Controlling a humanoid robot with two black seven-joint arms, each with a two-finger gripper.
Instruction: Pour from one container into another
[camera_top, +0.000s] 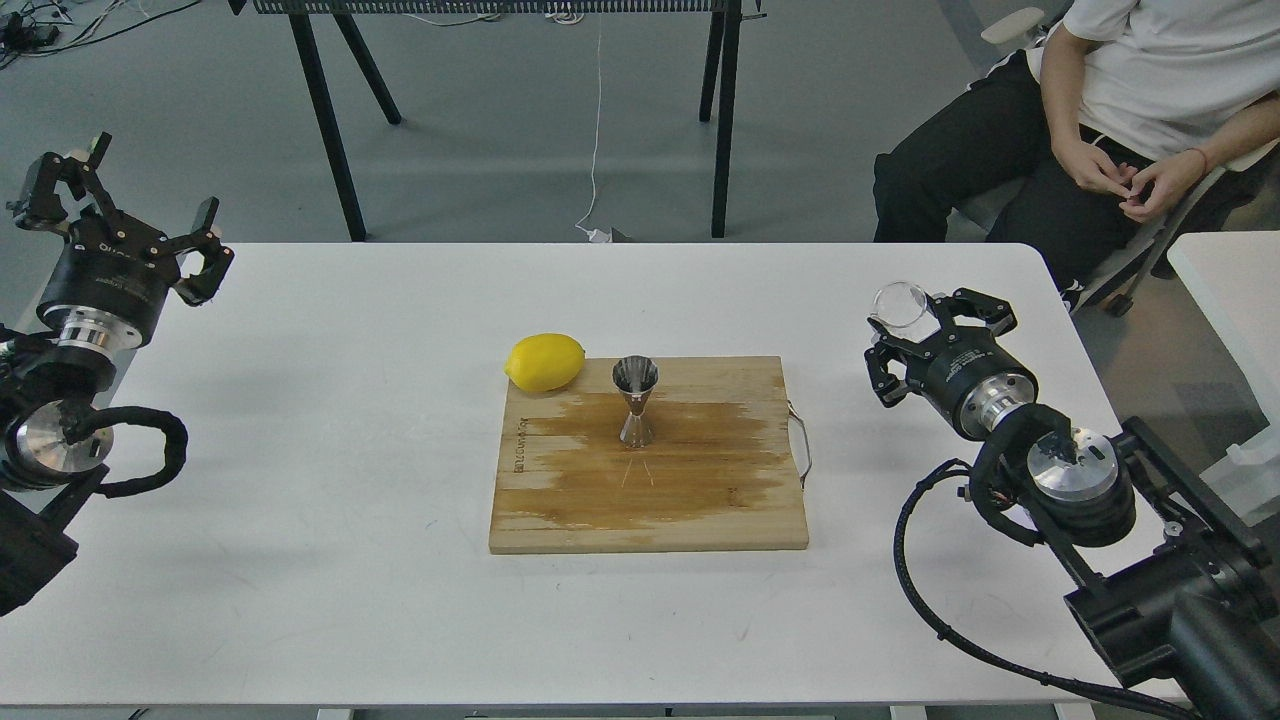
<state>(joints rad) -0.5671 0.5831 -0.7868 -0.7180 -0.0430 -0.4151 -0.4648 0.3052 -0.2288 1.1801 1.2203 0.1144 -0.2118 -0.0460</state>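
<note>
The steel hourglass jigger (636, 402) stands upright near the back middle of a wooden cutting board (700, 500). A small clear glass cup (902, 305) is held above the table's right side, with my right gripper (918, 322) shut on it; the cup sits well right of the jigger and looks roughly upright. My left gripper (140, 205) hangs open over the table's far left corner, with nothing between its fingers.
A yellow lemon (545, 362) rests at the board's back left corner, close to the jigger. The board carries a dark wet stain. A seated person (1120, 120) is beyond the table's back right corner. Another white table (1235, 290) lies at the right.
</note>
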